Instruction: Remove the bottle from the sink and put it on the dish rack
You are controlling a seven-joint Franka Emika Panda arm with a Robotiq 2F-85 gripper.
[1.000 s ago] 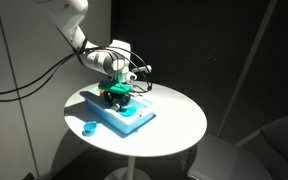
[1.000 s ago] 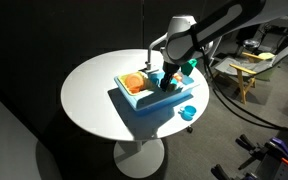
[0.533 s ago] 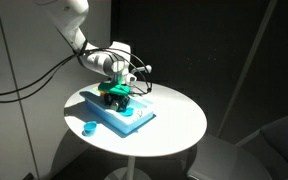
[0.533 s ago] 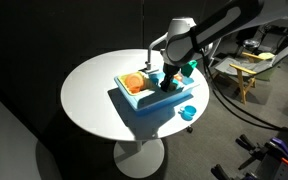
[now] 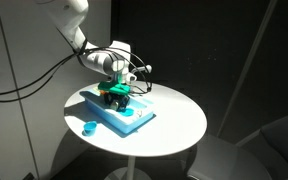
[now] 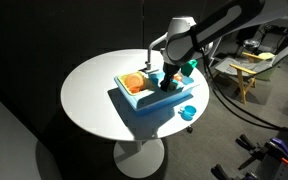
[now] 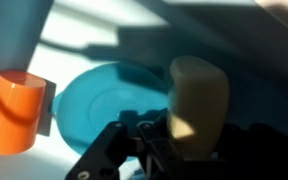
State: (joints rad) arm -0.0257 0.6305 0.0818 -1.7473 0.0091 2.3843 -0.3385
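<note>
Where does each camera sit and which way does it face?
In an exterior view: beside the table, looking down at the sink; arm enters upper left.
In an exterior view: beside the table, looking down at the dish rack end; arm enters upper right.
Wrist view: on the wrist, looking down past the fingers at the bottle.
Both exterior views share table, sink and gripper.

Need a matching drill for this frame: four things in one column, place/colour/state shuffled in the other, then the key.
Things:
1. dish rack
2. small blue round piece
3. gripper
4. table

Descriptions:
A. white and round
B. down at the sink, shut on the pale bottle
C. yellow, at one end of the sink unit
D. on the tabletop beside the sink

Pairs: 1-C, 2-D, 3-B, 4-A
</note>
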